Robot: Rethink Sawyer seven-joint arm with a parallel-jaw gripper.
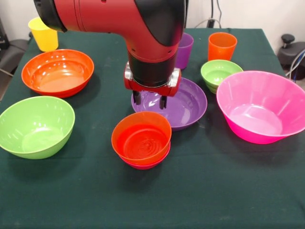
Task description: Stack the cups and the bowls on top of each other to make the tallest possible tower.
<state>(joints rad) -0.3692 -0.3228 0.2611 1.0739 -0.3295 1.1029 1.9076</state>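
The desk [200,200] was covered with a dark green cloth. The red and black arm [143,28] came down over the middle of it. The largest vessel, the glossy pink bowl [262,107], was recorded at the right side, deep and flared. The large lime green bowl [35,126] was seen at the left near side, smooth and rounded. The large orange bowl [57,71] lay behind it, shallow and shiny. The purple bowl [183,105] sat at the centre, wide and shallow.

The pincer [150,99] was held just above the purple bowl's left inner part, its two short dark fingers [137,98] set narrowly apart, with nothing between them; contact with the bowl could not be judged.

The tower [141,140] stood just in front of the purple bowl: a small translucent orange bowl [141,136] nested in a small red-magenta bowl [145,164], of which only the lower rim showed. The small green bowl [220,74] was noted between the purple and pink bowls.

The tapered cups were at the far edge: yellow cup [44,33] at the left, orange cup [221,46] at the right, purple cup [184,50] partly hidden by the arm.
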